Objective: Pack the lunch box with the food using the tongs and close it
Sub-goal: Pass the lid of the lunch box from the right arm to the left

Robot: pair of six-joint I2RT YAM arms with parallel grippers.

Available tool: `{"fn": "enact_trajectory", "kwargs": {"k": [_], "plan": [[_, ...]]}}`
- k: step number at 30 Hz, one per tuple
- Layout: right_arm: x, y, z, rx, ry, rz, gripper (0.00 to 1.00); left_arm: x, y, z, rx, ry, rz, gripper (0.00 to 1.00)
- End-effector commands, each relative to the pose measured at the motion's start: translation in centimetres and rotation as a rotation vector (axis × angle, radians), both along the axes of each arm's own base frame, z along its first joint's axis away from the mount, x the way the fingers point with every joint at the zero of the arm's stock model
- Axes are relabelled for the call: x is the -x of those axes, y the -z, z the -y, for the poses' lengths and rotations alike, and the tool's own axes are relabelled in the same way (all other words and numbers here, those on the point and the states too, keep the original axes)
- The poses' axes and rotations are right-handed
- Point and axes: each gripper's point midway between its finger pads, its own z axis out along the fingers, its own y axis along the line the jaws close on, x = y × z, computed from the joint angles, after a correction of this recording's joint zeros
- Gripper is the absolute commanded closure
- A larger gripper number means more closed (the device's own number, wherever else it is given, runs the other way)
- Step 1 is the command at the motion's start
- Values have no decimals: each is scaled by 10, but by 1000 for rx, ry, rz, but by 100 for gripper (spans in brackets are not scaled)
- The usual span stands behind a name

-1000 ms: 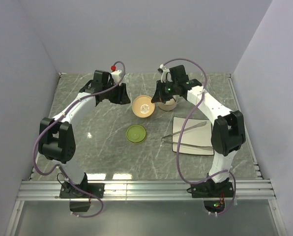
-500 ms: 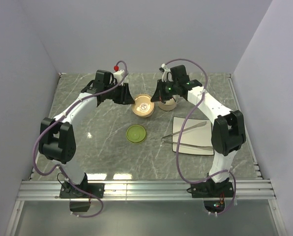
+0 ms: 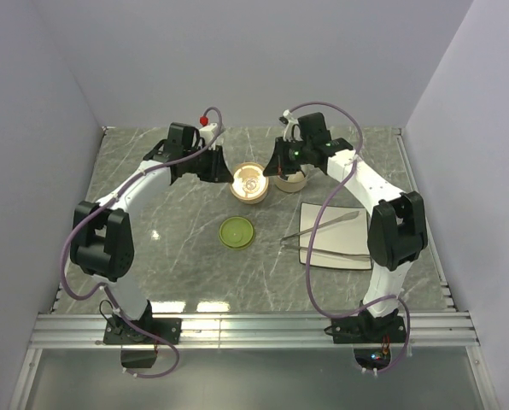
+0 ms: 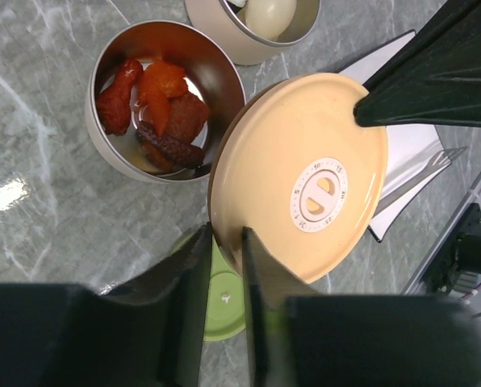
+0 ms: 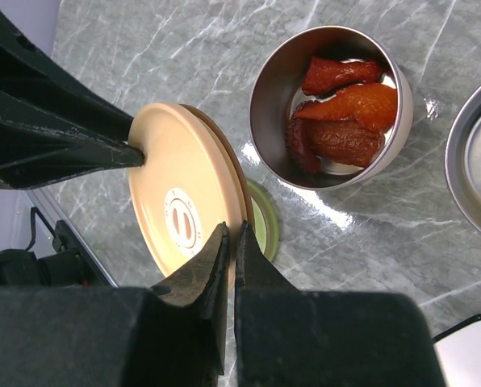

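Observation:
A cream lid [image 4: 305,177] hangs tilted on edge above the table, held from both sides. My left gripper [image 4: 224,234] is shut on its near rim. My right gripper [image 5: 232,230] is shut on the opposite rim of the lid [image 5: 180,193]. In the top view the lid [image 3: 250,182] sits between both grippers. Just beside it an open steel tin [image 4: 103,129] holds red and brown food [image 4: 156,105]. A second tin [image 4: 248,48] holds a white egg-like ball [image 4: 269,12]. The silver tongs [image 3: 323,229] lie across the white tray [image 3: 353,260].
A green lid [image 3: 236,231] lies flat on the marble table [image 3: 152,213], below the held lid. The white tray lies right of the green lid, in front of the right arm. Grey walls close in the back and sides.
My left gripper's jaws have narrowed onto the cream lid's rim. The lid and both grippers have barely moved. The tongs and the green lid have not moved.

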Motion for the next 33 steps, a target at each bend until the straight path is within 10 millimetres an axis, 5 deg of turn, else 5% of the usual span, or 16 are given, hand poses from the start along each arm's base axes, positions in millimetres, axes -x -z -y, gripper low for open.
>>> {"fn": "enact_trajectory", "kwargs": {"k": [1,6,15,25,29,33], "plan": [[-3,-33,-2,-68,-6,75,100,-5,-21,11,45,32,37,79],[-7,-25,1,-32,-1,69,100,-12,-23,12,36,33,41,100],[-30,-5,18,72,78,103,60,-38,3,12,-16,10,-8,100],[-59,8,31,132,144,143,50,-70,20,9,-4,-15,-51,100],[-60,0,38,136,156,170,31,-78,26,4,-6,-32,-69,100],[-57,-4,41,141,150,184,26,-80,39,3,-18,-38,-98,100]]}}
